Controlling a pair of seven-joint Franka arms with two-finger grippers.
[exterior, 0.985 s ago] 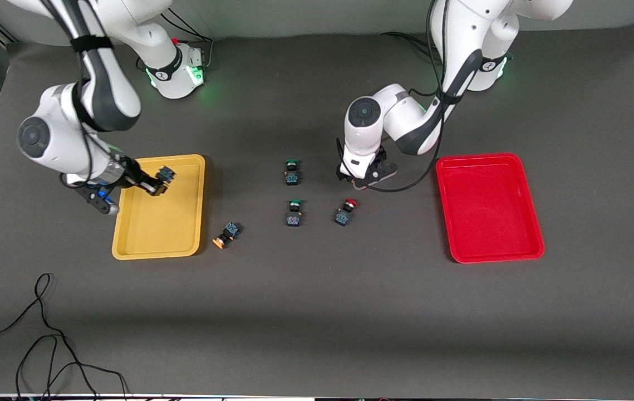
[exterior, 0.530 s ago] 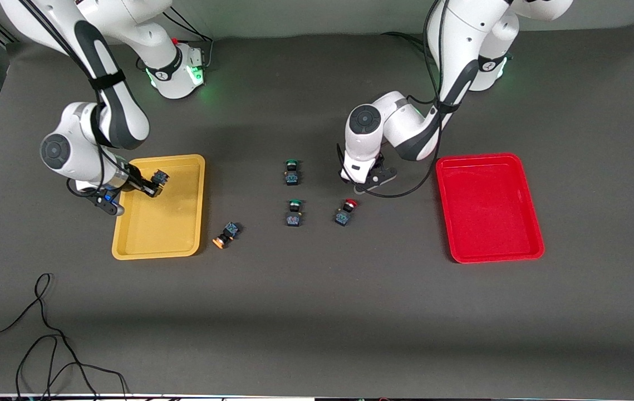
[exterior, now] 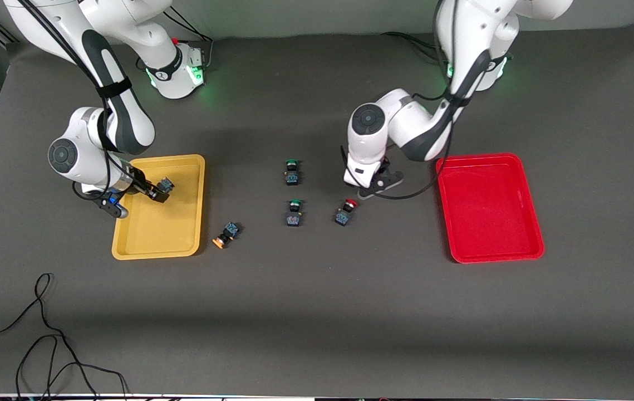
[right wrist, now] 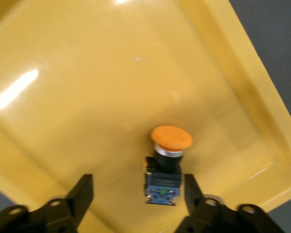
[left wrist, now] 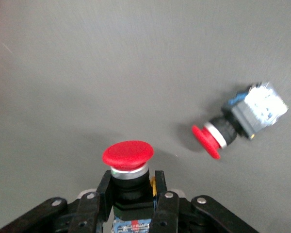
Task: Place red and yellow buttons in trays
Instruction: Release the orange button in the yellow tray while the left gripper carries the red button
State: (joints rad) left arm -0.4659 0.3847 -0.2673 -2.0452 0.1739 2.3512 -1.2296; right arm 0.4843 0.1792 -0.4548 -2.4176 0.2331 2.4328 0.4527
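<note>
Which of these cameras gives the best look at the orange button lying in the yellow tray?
The right wrist view: the orange-capped button fills the middle, lying in the yellow tray between the open fingers of the right gripper. The front view shows only a small dark body by the gripper. The left wrist view misses it.

Both arms are glossy white with rounded joints, dark grey round caps and black bands along the links. Black cables run down each arm, and green lights glow at the bases. Each pincer has black fingers with silver screws
</note>
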